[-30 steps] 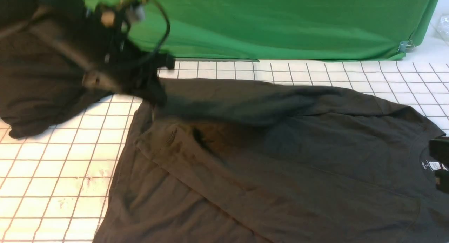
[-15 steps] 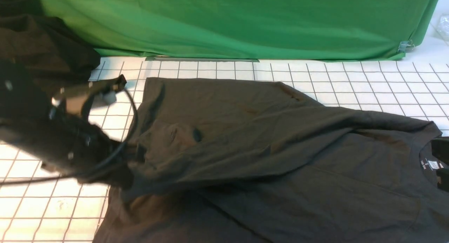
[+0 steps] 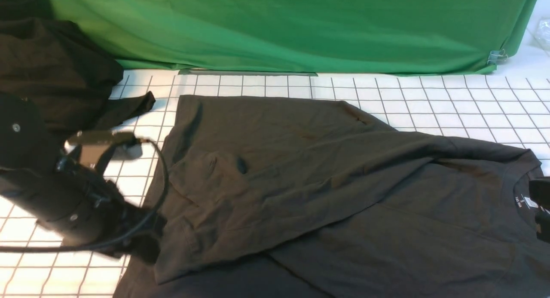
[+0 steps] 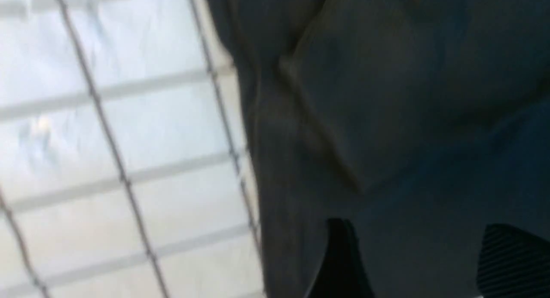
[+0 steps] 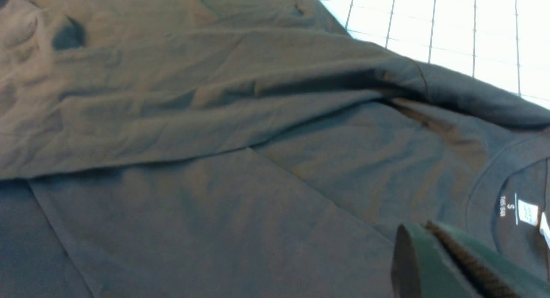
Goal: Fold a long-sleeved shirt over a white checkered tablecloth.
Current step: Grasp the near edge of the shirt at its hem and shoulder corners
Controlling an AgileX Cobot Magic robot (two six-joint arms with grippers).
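A white checkered tablecloth [image 3: 266, 85] is partly covered by the dark long-sleeved shirt [image 3: 343, 212]. The left claw [image 4: 417, 263] is held apart above it, and the right claw [image 5: 429, 233] is kept together

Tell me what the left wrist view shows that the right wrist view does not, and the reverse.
Only the left wrist view: the left gripper, its fingers well apart above the shirt, and a shirt edge running alongside bare tablecloth.

Only the right wrist view: the right gripper, shut, plus the shirt's collar with its white label.

Both: parts of the dark shirt, with a folded-over layer, and the checkered tablecloth.
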